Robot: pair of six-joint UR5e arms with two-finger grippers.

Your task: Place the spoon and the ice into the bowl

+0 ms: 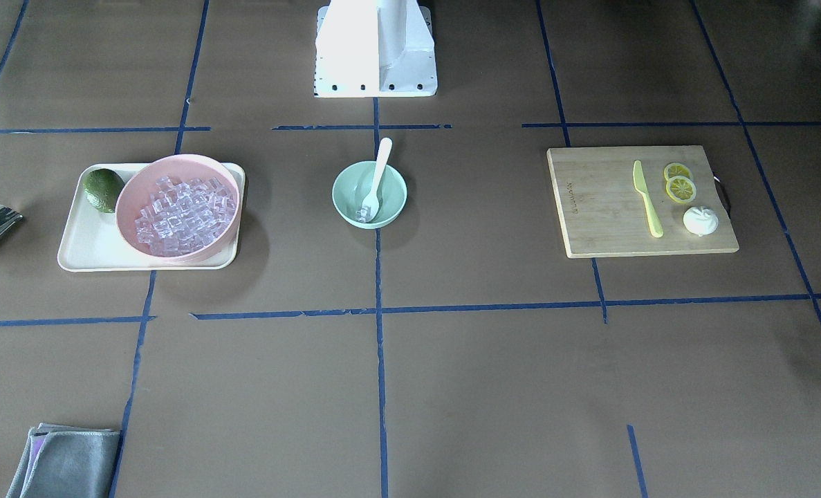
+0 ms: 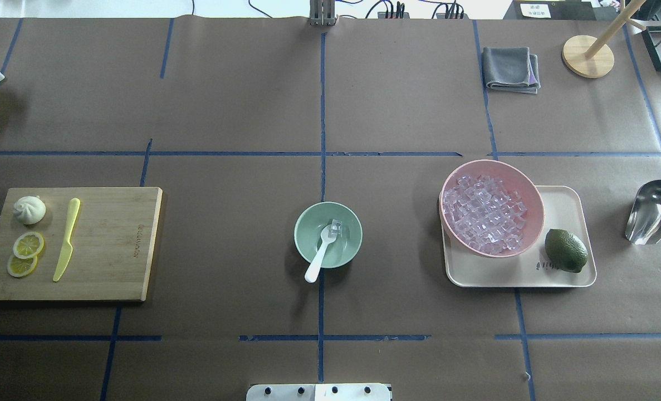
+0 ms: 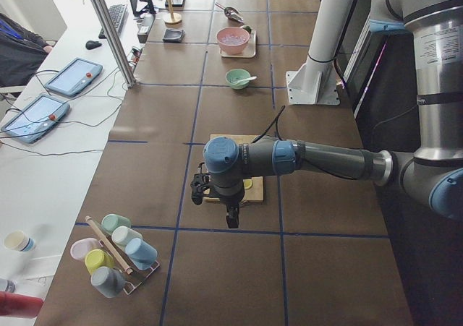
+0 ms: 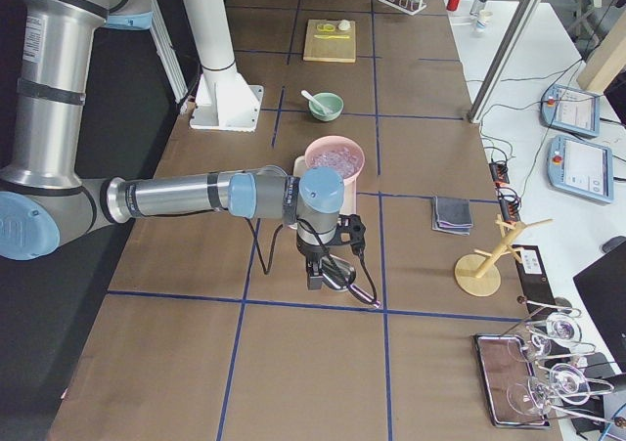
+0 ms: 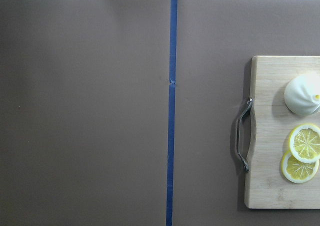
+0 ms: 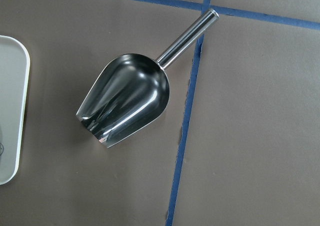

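Mint-green small round bowl (image 2: 348, 246) at mid-table holds the small white plastic spoon (image 2: 320, 255) and one clear glassy ice cube (image 2: 336, 226). The spoon looks light and stiff, best pinched at the handle overhanging the rim; the cube looks slippery. Whether the fingers of the left gripper (image 3: 231, 217) or right gripper (image 4: 316, 279) are spread, I cannot tell

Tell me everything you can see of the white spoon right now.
The spoon is small and white and looks like plastic, with a straight handle and an oval scoop. It lies tilted in the mint-green bowl at the middle of the table. The scoop is down inside the bowl, and the handle leans on the rim and sticks out past it toward the robot's base. A clear ice cube sits right at the scoop's tip; I cannot tell whether they touch. Nothing else touches the spoon.
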